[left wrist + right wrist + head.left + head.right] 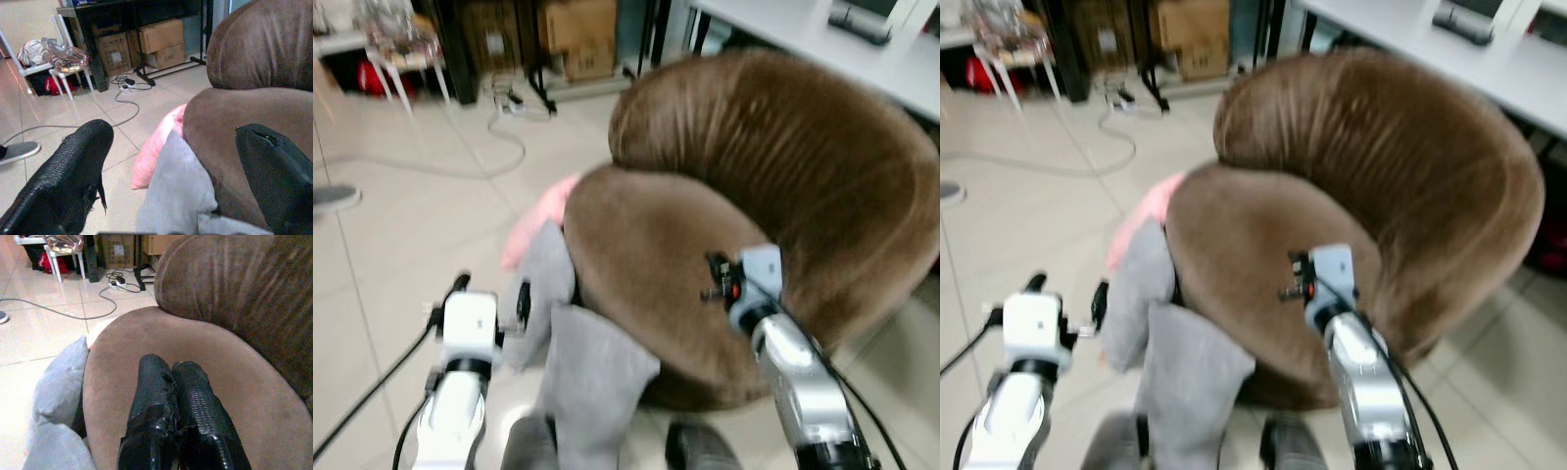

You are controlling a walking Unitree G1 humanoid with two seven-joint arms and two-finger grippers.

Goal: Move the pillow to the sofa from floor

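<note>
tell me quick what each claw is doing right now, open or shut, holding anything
Left claw: open, holding nothing, aimed at the grey pillow beside the sofa.
Right claw: shut, empty, over the sofa seat.

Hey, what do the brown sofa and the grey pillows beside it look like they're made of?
The sofa looks like velvet or microsuede: matte brown pile with streaky brushed shading. The grey pillows look like soft woven cloth, dull, creased and slumped. The floor looks like glossy tile, with grout lines and reflections.
</note>
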